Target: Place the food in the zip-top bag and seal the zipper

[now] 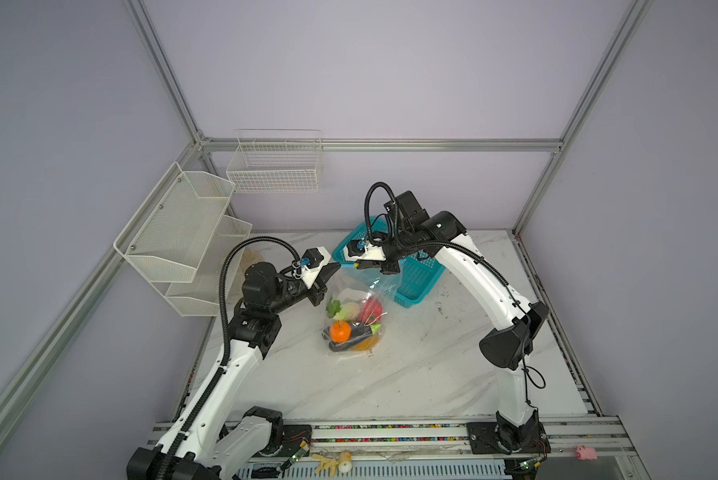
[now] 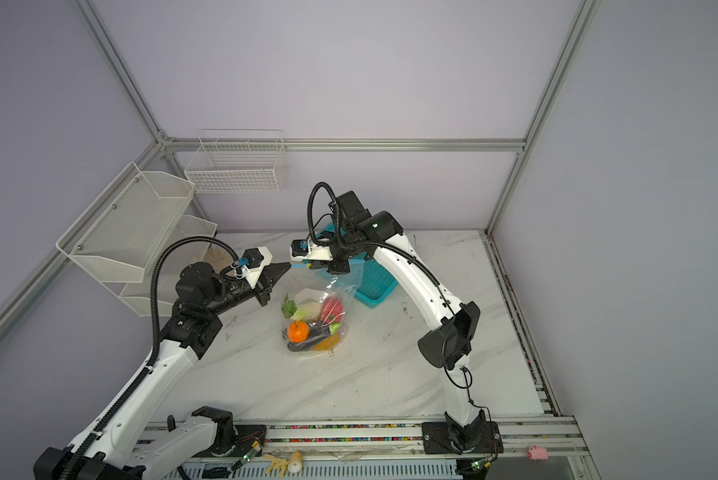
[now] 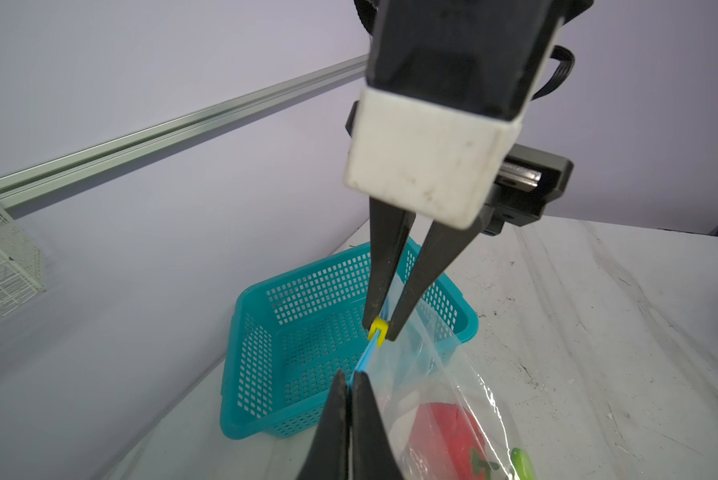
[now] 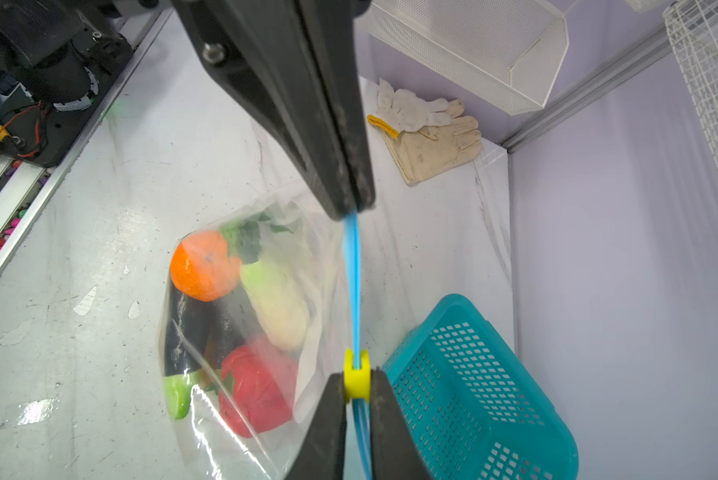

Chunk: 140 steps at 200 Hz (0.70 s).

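The packing part looks done. The food (image 1: 351,326) sits inside the bag (image 1: 361,291): an orange, a cabbage, a red piece, a dark aubergine and something yellow underneath. The basket (image 3: 266,374) behind it shows nothing inside from my wrist views, and I see no loose piece on the table (image 1: 411,374).

What is left is the seal, and I am in the middle of it. My left gripper (image 3: 351,380) is pressed together on one end of the zipper (image 4: 353,282) and holds the bag's mouth up, while the loaded bottom rests on the table. My right gripper (image 4: 357,386) has its fingers against both sides of the yellow slider (image 4: 356,374), pinching it.

Between my two grippers the blue strip runs as one joined line, so I judge that stretch closed. Past the slider, toward my right wrist, the strip shows as two separate lines, so I judge that part open. I cannot tell how long it is, because my own fingers hide it.
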{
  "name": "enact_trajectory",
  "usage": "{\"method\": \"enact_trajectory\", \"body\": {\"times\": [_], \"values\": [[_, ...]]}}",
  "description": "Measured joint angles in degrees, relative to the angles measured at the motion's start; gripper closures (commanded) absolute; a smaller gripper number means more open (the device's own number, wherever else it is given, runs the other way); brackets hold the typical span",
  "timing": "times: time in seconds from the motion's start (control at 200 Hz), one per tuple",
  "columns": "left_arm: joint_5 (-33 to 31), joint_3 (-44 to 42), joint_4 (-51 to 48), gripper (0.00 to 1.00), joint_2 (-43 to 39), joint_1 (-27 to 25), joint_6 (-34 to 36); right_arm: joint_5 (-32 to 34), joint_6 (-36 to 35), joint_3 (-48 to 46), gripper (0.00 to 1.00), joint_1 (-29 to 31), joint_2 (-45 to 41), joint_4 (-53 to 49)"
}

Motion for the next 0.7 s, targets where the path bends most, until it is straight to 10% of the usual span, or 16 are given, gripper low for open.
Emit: {"method": "enact_trajectory", "body": {"times": [0.375, 0.7], "values": [[-6.0, 0.0, -1.9, 1.00, -3.1, 0.2, 1.6, 2.9, 0.6, -2.9, 0.84, -4.7, 0.0, -0.3], [-4.9, 0.0, -2.1, 1.00, -3.4, 0.5, 1.9, -3.5, -2.7, -3.8, 0.35, -5.2, -1.3, -1.0]]}}
